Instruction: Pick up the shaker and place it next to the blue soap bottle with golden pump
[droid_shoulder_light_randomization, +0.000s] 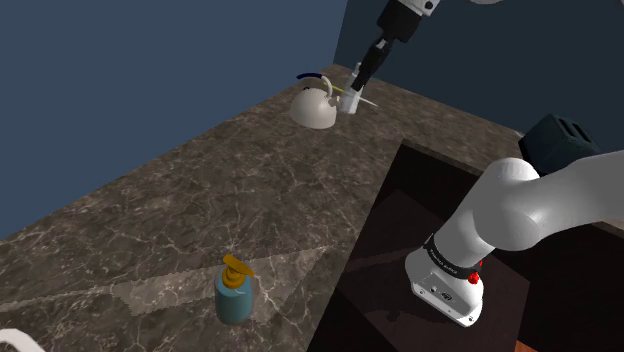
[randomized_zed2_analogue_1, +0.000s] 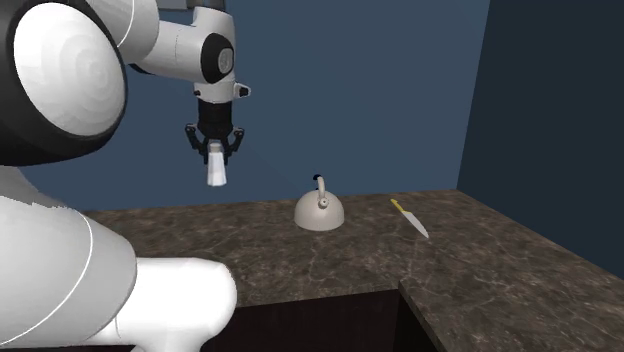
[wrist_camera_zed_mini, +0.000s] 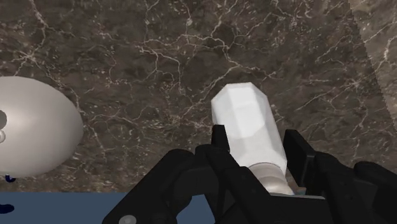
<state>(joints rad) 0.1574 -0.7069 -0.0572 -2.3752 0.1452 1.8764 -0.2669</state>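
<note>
Clamped on the shaker (randomized_zed2_analogue_1: 216, 171), my gripper (randomized_zed2_analogue_1: 216, 150) hangs in the air with its two black fingers pressed against the shaker's sides. The shaker is drawn plain white with faceted sides, and it points down from the fingers, clear of the desk (randomized_zed2_analogue_1: 500, 270). In the wrist view I see the gripper (wrist_camera_zed_mini: 257, 135) closed around the shaker's (wrist_camera_zed_mini: 245, 114) narrower end, while the wide end sticks out over dark, veined stone.

Some light lettering sits on the dark band near the arm's base; I cannot read it, it is too small.

By my count there is one shaker, one soap bottle, one kettle and one knife. The soap bottle (droid_shoulder_light_randomization: 235, 293) is blue with a golden pump and stands upright at the near end of the desk (droid_shoulder_light_randomization: 200, 200) in the shoulder view. The shaker (droid_shoulder_light_randomization: 354, 97) and gripper (droid_shoulder_light_randomization: 358, 82) are well apart from it, up at the far end. A pale kettle (droid_shoulder_light_randomization: 315, 107) with a dark handle sits just beside them there. In the second exterior view the kettle (randomized_zed2_analogue_1: 320, 211) rests on the desk and the knife (randomized_zed2_analogue_1: 410, 218), with its yellow handle, lies flat to its right.
</note>
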